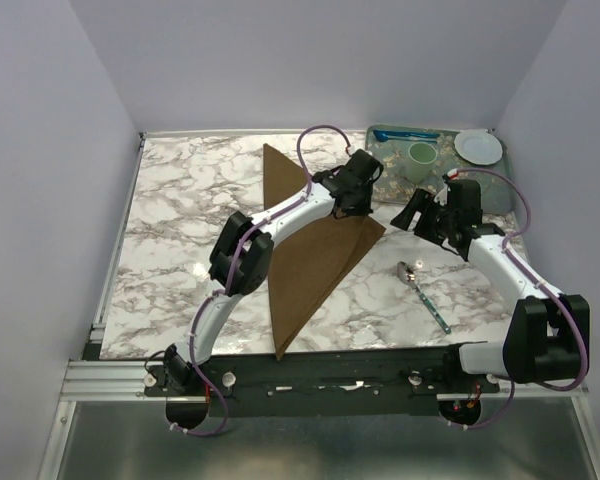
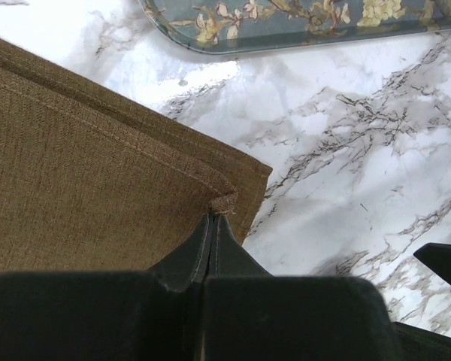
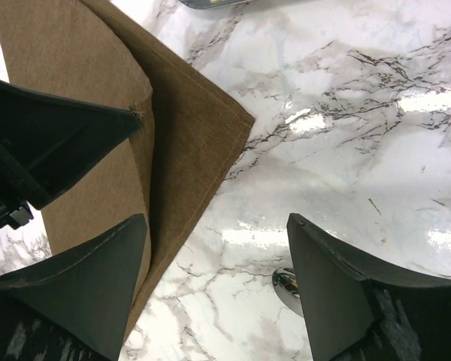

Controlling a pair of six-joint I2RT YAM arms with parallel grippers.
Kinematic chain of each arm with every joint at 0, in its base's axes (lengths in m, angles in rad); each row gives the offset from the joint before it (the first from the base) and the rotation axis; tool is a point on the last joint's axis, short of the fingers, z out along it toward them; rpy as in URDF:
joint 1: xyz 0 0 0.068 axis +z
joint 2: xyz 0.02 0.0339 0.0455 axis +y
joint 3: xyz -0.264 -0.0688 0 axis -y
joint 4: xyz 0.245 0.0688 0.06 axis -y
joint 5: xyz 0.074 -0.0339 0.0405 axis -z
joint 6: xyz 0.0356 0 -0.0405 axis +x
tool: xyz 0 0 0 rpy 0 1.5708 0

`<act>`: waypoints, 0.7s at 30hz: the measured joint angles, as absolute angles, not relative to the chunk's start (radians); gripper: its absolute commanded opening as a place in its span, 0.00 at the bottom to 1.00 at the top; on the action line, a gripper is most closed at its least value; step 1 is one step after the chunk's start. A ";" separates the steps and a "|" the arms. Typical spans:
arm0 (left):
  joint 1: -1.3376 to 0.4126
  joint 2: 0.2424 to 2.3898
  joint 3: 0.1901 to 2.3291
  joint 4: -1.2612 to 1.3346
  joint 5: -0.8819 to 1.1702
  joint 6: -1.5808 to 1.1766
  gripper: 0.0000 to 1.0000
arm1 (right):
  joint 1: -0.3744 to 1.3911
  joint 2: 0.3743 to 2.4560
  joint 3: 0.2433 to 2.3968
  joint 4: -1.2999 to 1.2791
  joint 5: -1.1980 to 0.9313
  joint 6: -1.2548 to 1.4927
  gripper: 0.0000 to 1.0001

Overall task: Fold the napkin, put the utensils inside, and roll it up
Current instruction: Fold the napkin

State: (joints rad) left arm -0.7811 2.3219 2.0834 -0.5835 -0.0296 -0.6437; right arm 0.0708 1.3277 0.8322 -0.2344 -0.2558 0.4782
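The brown napkin [image 1: 310, 270] lies folded into a triangle on the marble table. My left gripper [image 1: 363, 208] is shut on the corner of its top layer [image 2: 222, 203] and holds it just short of the lower layer's right corner [image 3: 240, 120]. My right gripper [image 1: 410, 215] is open and empty over bare marble, just right of that corner [image 3: 218, 248]. The spoon [image 1: 422, 292], with a silver bowl and teal handle, lies on the table right of the napkin. Its bowl peeks out by my right finger in the right wrist view [image 3: 286, 289].
A floral tray [image 1: 492, 190] at the back right holds a bright blue plastic utensil [image 1: 405, 134], a green cup [image 1: 421, 155] and a white plate [image 1: 478, 147]. The tray's edge [image 2: 286, 30] lies just beyond the napkin corner. White walls enclose the table.
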 measured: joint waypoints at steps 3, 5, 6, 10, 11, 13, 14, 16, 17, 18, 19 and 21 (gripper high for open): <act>-0.782 2.328 2.084 -0.584 -0.027 -0.644 0.00 | 0.070 1.327 0.830 -0.234 -0.257 0.478 0.84; -0.782 2.331 2.087 -0.584 -0.025 -0.644 0.00 | 0.070 1.327 0.829 -0.234 -0.258 0.477 0.84; -0.782 2.333 2.089 -0.583 -0.025 -0.644 0.00 | 0.069 1.327 0.828 -0.234 -0.259 0.477 0.84; -0.784 2.342 2.104 -0.584 -0.024 -0.645 0.00 | 0.066 1.327 0.823 -0.234 -0.261 0.477 0.84; -0.785 2.342 2.106 -0.584 -0.024 -0.645 0.00 | 0.066 1.327 0.823 -0.234 -0.261 0.477 0.84; -0.786 2.344 2.110 -0.585 -0.024 -0.645 0.00 | 0.064 1.327 0.822 -0.234 -0.263 0.477 0.84; -0.788 2.346 2.115 -0.585 -0.024 -0.645 0.00 | 0.064 1.327 0.822 -0.234 -0.263 0.477 0.84; -0.789 2.350 2.127 -0.585 -0.023 -0.645 0.00 | 0.063 1.327 0.822 -0.234 -0.265 0.477 0.84; -0.789 2.352 2.131 -0.585 -0.023 -0.646 0.00 | 0.063 1.327 0.822 -0.234 -0.266 0.477 0.84; -0.789 2.354 2.135 -0.584 -0.023 -0.648 0.00 | 0.063 1.327 0.822 -0.234 -0.268 0.477 0.84; -0.789 2.356 2.137 -0.584 -0.023 -0.650 0.00 | 0.063 1.327 0.822 -0.234 -0.268 0.477 0.84; -0.789 2.358 2.137 -0.584 -0.022 -0.653 0.00 | 0.063 1.327 0.822 -0.234 -0.271 0.477 0.84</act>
State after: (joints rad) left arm -0.7895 2.3585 2.1372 -0.5842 -0.0223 -0.6529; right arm 0.0631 1.3273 0.8223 -0.2344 -0.2707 0.4770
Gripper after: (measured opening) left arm 0.007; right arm 0.838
